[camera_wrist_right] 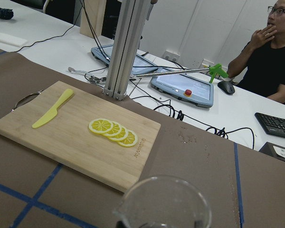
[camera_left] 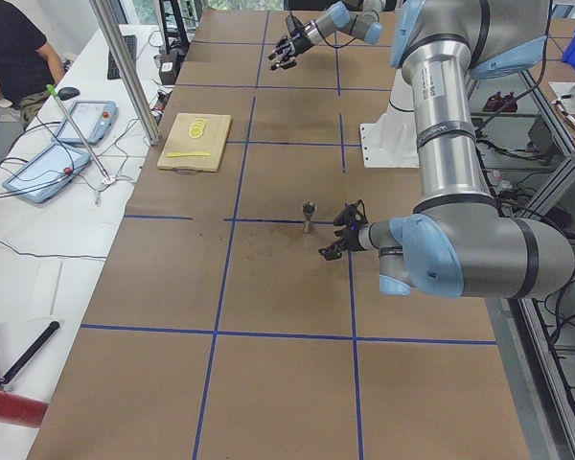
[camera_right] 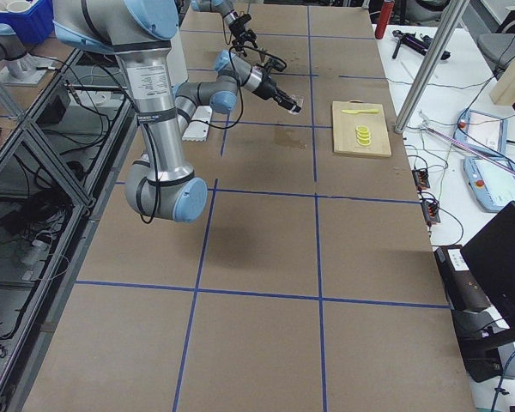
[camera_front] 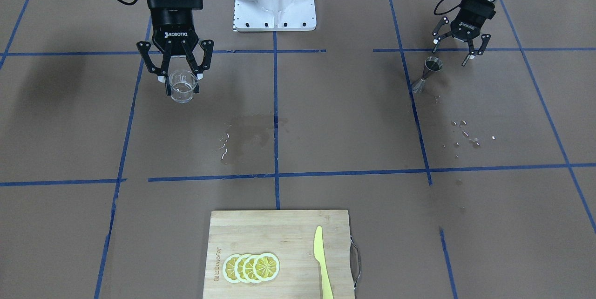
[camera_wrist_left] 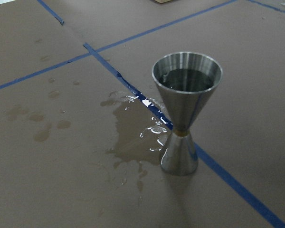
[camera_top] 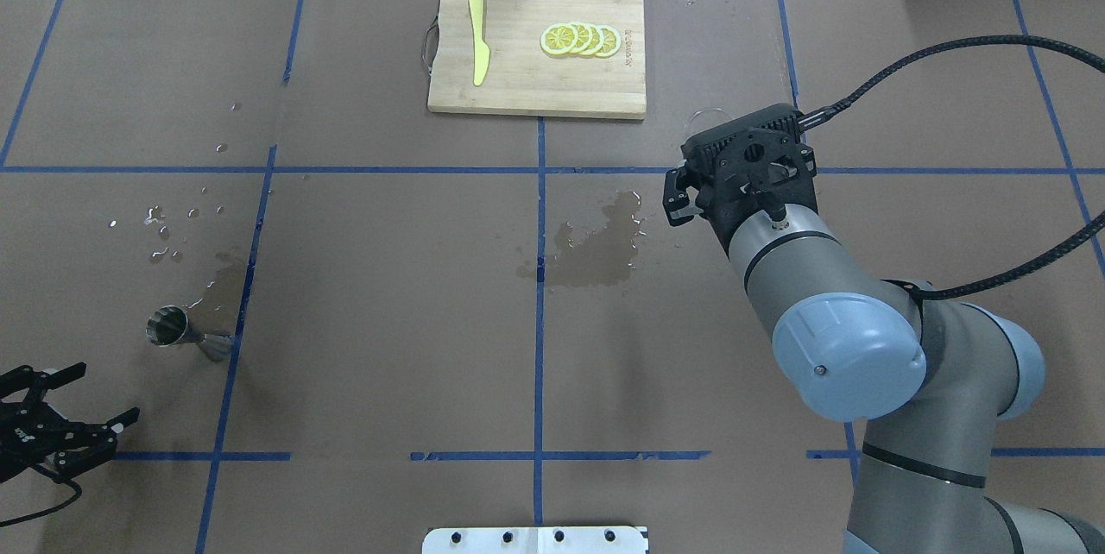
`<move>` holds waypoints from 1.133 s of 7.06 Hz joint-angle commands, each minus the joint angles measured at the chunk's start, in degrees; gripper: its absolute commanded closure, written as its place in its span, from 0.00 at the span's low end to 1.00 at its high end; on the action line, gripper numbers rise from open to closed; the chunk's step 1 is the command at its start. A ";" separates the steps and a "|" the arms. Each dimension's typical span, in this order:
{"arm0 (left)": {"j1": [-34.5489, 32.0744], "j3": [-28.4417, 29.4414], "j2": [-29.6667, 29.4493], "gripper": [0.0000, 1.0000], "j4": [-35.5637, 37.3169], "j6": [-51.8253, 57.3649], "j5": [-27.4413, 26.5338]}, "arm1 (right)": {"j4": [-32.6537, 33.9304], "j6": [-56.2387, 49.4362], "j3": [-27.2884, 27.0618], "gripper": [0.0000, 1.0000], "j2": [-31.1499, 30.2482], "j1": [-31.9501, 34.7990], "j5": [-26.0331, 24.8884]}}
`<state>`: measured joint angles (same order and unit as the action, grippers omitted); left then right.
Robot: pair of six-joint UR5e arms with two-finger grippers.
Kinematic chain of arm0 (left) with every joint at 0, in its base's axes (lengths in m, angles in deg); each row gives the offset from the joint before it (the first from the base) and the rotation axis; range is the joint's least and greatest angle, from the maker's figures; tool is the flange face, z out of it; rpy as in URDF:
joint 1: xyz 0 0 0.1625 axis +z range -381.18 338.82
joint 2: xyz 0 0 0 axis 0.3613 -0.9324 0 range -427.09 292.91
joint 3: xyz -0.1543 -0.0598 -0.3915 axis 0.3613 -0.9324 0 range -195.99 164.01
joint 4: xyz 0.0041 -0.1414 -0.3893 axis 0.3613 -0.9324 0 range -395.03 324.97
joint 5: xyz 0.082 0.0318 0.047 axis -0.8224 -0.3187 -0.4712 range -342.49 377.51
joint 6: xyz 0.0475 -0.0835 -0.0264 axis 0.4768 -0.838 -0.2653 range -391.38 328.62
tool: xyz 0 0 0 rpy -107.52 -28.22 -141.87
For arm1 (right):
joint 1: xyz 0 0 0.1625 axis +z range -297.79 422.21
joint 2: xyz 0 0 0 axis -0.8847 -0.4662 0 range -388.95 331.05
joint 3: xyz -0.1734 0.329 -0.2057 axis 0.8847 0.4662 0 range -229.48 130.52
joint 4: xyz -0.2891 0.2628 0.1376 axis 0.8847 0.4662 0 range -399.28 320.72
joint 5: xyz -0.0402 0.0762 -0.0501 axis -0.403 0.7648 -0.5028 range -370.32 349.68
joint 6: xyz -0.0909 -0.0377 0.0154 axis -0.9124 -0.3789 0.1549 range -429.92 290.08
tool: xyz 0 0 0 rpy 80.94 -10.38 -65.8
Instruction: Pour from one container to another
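Clamping the beaker [camera_front: 181,91] aloft, the right gripper [camera_front: 180,78] looks ready to pour, while the left gripper [camera_top: 108,390], jaws apart, hovers at about eight o'clock of the jigger [camera_top: 177,331] in the overhead view.

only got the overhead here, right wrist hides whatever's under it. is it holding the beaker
Observer: Yes. In the front view the right gripper is shut on the sides of a clear glass beaker.
Operator: is it off the table
Observer: It looks so. In the right side view the beaker hangs above the table, not resting on it.
Operator: anything in the jigger
Observer: Yes. The left wrist view shows liquid in the upper cup of the jigger, with its level below the rim.
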<state>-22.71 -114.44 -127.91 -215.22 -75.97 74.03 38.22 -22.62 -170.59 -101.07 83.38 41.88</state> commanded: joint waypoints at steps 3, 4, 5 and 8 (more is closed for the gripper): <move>-19.93 2.20 0.45 0.01 -0.33 10.17 20.41 | -5.51 3.59 1.75 1.00 -1.26 -0.07 0.00; -26.45 2.11 -0.34 0.01 -0.07 13.01 26.91 | -6.30 3.59 1.84 1.00 -2.22 -0.07 -0.08; -32.95 2.81 -2.70 0.01 1.24 13.30 33.33 | -7.88 3.59 2.28 1.00 -3.02 -0.07 -0.17; -51.59 2.82 -12.26 0.01 14.73 13.30 53.19 | -15.78 4.29 5.09 1.00 -7.58 -0.07 -0.61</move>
<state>-66.74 -111.67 -135.97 -206.35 -62.73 119.10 25.60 -18.54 -166.70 -106.81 83.31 41.46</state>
